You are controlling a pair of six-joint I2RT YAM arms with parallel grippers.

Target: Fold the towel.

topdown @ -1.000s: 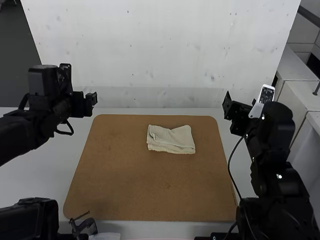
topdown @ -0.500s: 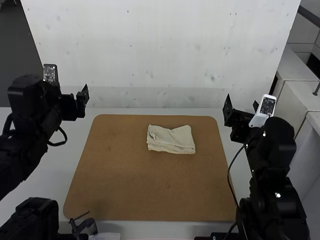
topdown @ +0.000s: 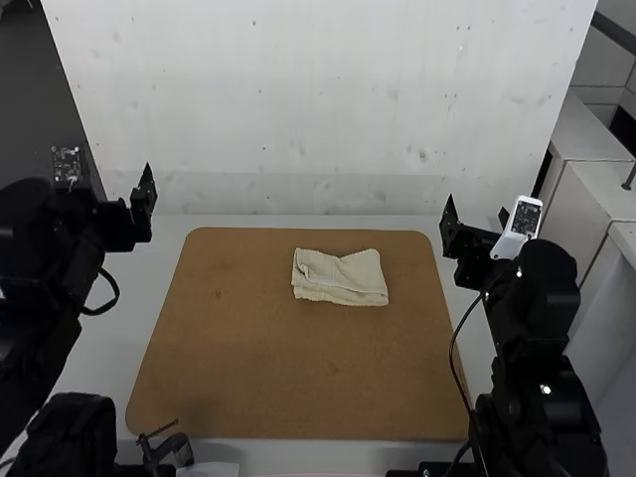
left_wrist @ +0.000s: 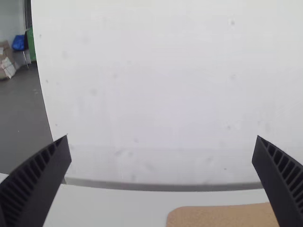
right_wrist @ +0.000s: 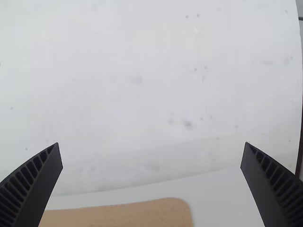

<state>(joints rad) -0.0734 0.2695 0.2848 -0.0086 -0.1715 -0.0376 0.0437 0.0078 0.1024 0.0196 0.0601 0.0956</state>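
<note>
Bench: pale and smooth, the bench (topdown: 124,308) shows around a brown mat (topdown: 298,368) with rounded corners, which lies between my two end effectors, nearer my base than their tips.
Towel: the cream towel (topdown: 341,277) lies on the far half of the mat, between my end effectors and closer to the right one, well apart from both.
Towel's lie: folded into a small, compact bundle, with layered edges along the side nearer my base and a shallow dip in its far edge; a few soft creases cross the top.
Left end effector: my left end effector (topdown: 119,191) is out past the mat's left side, pointing forward; its black ribbed fingers (left_wrist: 35,184) are spread wide, nothing between them.
Right end effector: my right end effector (topdown: 477,217) is by the mat's far right corner, also pointing forward, its tapered fingers (right_wrist: 31,184) well parted and holding nothing.
Wrists: a white-framed board (topdown: 522,221) sits just beside my right end effector, and a dark board (topdown: 68,165) sits behind my left one.
Cable: a thin black cable (topdown: 453,368) hangs in a curve from behind my right end effector, along that arm.
Clamp: a dark clamp-like piece (topdown: 171,452) is at the mat's near left corner, well back from my left end effector.
</note>
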